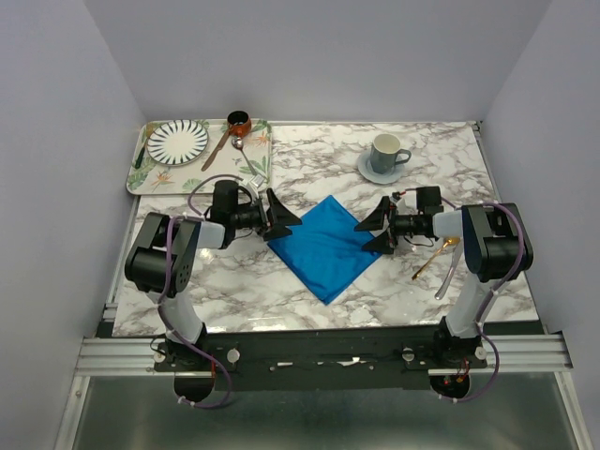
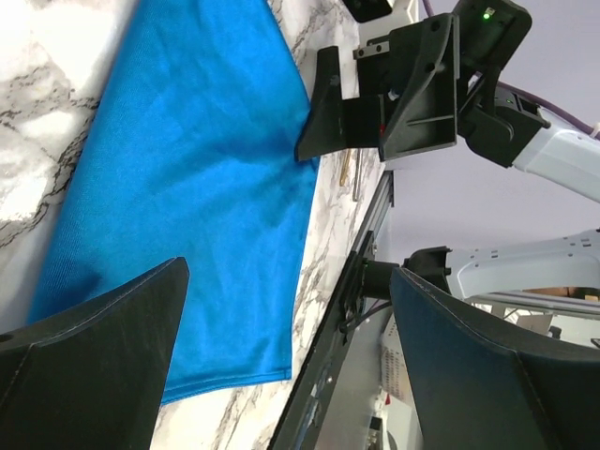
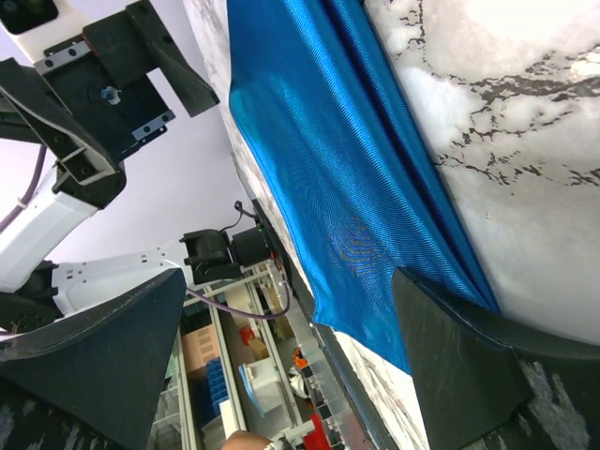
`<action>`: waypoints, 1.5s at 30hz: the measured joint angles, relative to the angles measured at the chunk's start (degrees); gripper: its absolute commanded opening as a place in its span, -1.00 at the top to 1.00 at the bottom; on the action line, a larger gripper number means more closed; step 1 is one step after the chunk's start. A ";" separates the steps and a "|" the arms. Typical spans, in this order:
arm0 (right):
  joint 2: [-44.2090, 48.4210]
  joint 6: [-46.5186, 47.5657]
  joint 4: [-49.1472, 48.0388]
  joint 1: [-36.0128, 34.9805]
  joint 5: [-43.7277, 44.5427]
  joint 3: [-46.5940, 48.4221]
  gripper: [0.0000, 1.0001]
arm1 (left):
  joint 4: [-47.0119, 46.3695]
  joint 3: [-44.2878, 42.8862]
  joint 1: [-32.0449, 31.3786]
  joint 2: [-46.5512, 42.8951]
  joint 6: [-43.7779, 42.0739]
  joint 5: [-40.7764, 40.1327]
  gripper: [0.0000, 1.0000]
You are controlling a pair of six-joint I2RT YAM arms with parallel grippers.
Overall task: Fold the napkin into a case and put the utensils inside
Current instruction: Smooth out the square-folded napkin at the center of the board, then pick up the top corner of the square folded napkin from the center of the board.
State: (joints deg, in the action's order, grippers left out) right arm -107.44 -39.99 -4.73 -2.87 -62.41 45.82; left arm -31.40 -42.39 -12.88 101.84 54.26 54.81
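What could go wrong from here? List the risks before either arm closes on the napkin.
1. The left gripper and right gripper, both open, face each other across the napkin; folding inward together could make them collide.
2. The napkin lies loose on the smooth marble table, so a shallow pinch may drag or bunch it.
3. The gold spoon lies close by the right arm; a swing might knock it away.
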 measured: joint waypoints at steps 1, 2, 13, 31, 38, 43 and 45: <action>0.00 0.02 0.02 0.00 0.02 0.00 -1.00 | -0.07 0.17 0.00 0.11 0.02 0.02 -0.97; 0.00 0.02 0.04 0.00 0.02 0.02 -1.00 | -0.37 0.35 -0.02 0.68 0.07 0.11 -0.97; 0.07 1.03 1.03 0.00 -0.02 0.02 -1.00 | -2.36 0.04 0.15 7.56 0.52 1.22 -0.97; 7.17 9.64 17.44 0.00 0.22 -0.09 -1.00 | 27.74 -2.38 -3.10 -16.04 -34.69 -4.00 -0.97; 13.92 20.65 28.24 0.00 0.87 9.55 -1.00 | 45.55 -7.26 -14.40 -28.24 -73.29 -13.77 -0.66; 14.40 28.98 34.93 0.00 4.13 13.94 -1.00 | 54.73 -1.42 -26.80 -33.75 -96.32 -19.78 0.25; 14.47 32.50 37.42 0.00 5.29 14.88 -1.00 | 57.20 -0.28 -30.40 -34.25 -101.22 -20.81 0.28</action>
State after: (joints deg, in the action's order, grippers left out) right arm -92.97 -7.49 32.69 -2.87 -57.12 60.71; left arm 25.80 -42.68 -43.29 67.59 -46.96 34.00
